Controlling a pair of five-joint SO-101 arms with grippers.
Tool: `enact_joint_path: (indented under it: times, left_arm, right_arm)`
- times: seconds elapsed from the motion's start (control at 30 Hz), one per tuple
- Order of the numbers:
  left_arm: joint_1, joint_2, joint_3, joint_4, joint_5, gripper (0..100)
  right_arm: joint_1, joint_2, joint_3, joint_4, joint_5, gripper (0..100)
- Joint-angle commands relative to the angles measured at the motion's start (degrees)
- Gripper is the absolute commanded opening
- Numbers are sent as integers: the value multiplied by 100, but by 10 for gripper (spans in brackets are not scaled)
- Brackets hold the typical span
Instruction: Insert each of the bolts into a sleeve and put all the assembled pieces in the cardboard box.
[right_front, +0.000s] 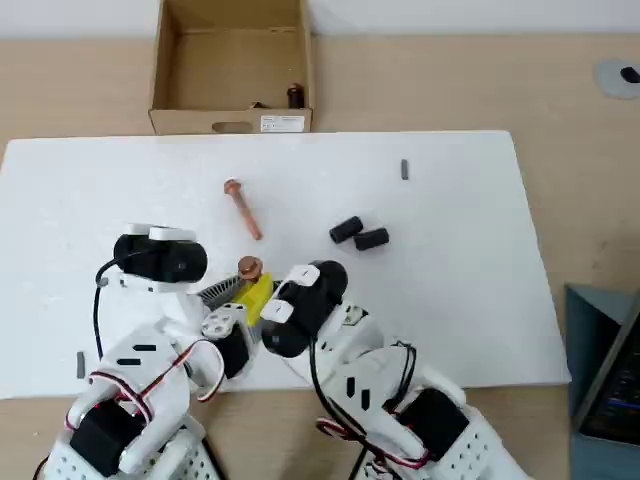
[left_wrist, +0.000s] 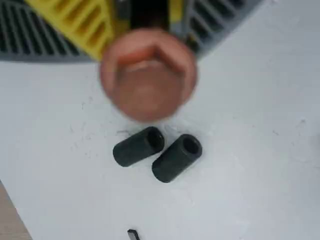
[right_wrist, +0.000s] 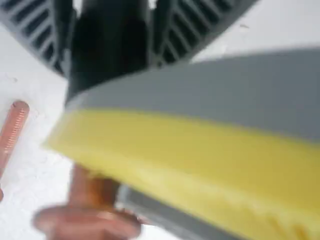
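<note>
While your left gripper (right_front: 244, 292) pinches the bolt (right_front: 249, 266) by its shank, low and left of centre in the high view, your right gripper (right_wrist: 112, 25) is clamped on a sleeve (right_wrist: 107, 60). Axis: bolt head up-left, shank running down-right toward the sleeve, seemingly in line. Left gripper crosses between them; you cannot tell whether the tip sits inside. Nearer arm for closing the gap: right, by judgement.

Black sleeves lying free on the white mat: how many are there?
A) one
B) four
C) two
C: one black sleeve lies beside a second sleeve on the white mat.
</note>
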Motion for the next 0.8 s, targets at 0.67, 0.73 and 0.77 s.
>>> enact_joint_path:
  times: [0.67, 0.73, 0.77]
  left_arm:
    - [-1679, 13, -1090, 255, -79, 1]
    - [-2154, 4, -941, 255, -88, 2]
    - [-2374, 4, -862, 255, -220, 0]
  right_arm:
    - [101, -673, -365, -114, 18, 9]
    - [163, -673, -374, -114, 18, 9]
    - [277, -673, -374, -114, 18, 9]
